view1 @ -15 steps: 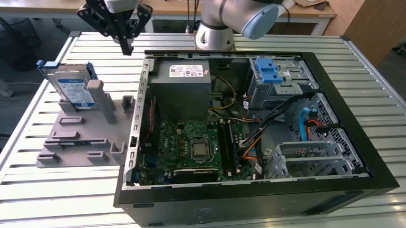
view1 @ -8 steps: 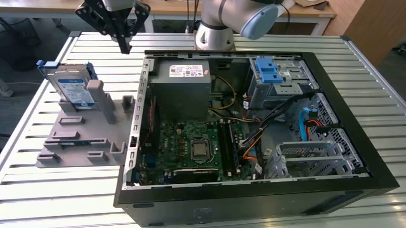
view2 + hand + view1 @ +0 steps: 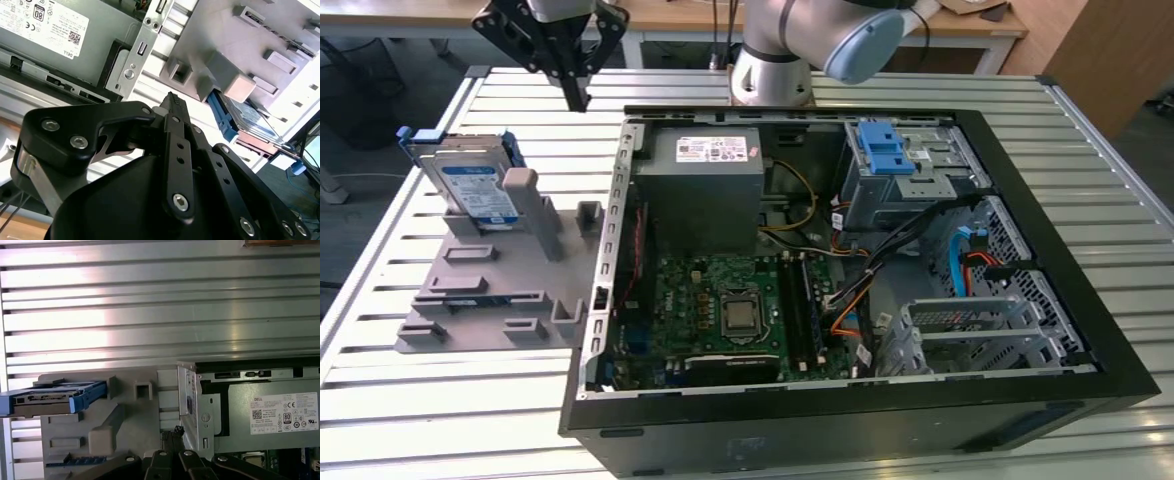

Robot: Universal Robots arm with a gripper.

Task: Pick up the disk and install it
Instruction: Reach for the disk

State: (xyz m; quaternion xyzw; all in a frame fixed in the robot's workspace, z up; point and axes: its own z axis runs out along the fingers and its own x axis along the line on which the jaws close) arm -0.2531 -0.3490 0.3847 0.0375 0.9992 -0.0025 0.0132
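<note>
The disk (image 3: 471,186) is a silver drive with a white-and-blue label in a blue carrier, standing on edge in the grey fixture (image 3: 487,300) at the exterior view's left. In the wrist views the disk (image 3: 50,399) (image 3: 235,120) shows edge-on against the fixture. My gripper (image 3: 575,100) hangs above the slatted table, between the fixture and the open computer case's back corner, apart from the disk. Its black fingers (image 3: 172,102) meet at their tips with nothing between them. In the first wrist view the gripper (image 3: 176,431) points down beside the case wall.
The open computer case (image 3: 1067,250) lies flat on the slatted metal table (image 3: 454,400). It holds a grey power supply (image 3: 707,170), a motherboard (image 3: 734,310), cables and a drive cage with a blue latch (image 3: 887,150). The arm's base (image 3: 774,70) stands behind the case.
</note>
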